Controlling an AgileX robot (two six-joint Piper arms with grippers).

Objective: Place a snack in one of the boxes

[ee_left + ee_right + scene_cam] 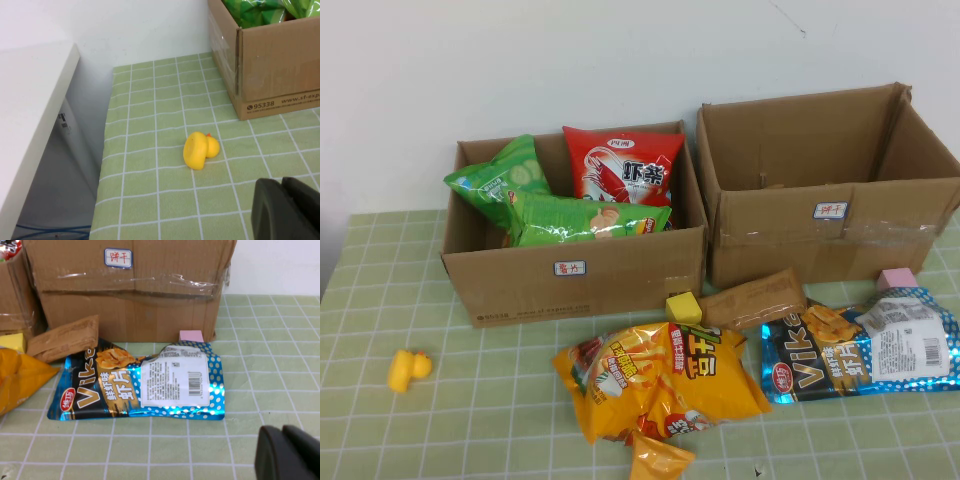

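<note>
- Right box point(840, 215) sits empty; left box point(570, 270) already holds snacks.
- Blue bag point(145, 385) lies flat before the right box: I judge it light, crinkly, slippery; I'd pinch a sealed end.
- Right gripper point(289, 452) hovers near it, left gripper point(285, 207) by the duck point(200, 149); fingers, can't tell.

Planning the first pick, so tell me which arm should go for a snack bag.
Probably the right. The right gripper hangs just short of the blue snack bag, which lies before the right box. The left gripper hangs near only the yellow duck, by the left box.
</note>
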